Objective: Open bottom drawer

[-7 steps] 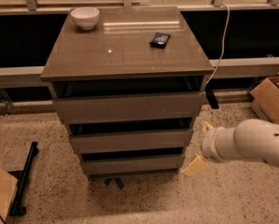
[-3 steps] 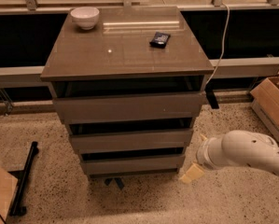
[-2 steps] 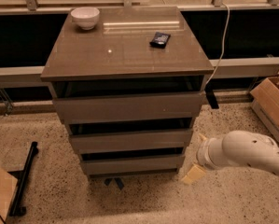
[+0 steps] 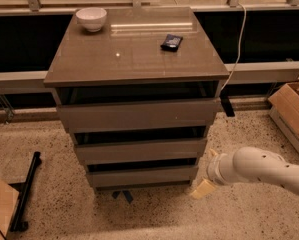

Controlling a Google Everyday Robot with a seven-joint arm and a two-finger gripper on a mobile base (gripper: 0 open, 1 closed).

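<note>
The cabinet has three stacked grey-brown drawers. The bottom drawer is the lowest and narrowest-looking front, handleless, with a dark gap above it. It sits about flush under the middle drawer. My gripper, on a white arm that comes in from the right, is just beyond the bottom drawer's right end, near the floor. Its two beige fingers are spread apart, one fingertip low and the other higher. It is empty and holds nothing.
The cabinet top carries a white bowl and a small dark object. A cardboard box stands at the right, a black stand lies at the left, and a white cable hangs behind.
Since the earliest frame the arm has dropped lower, toward the bottom drawer's right end. Over the last second it has kept dropping. The drawers have not moved.
</note>
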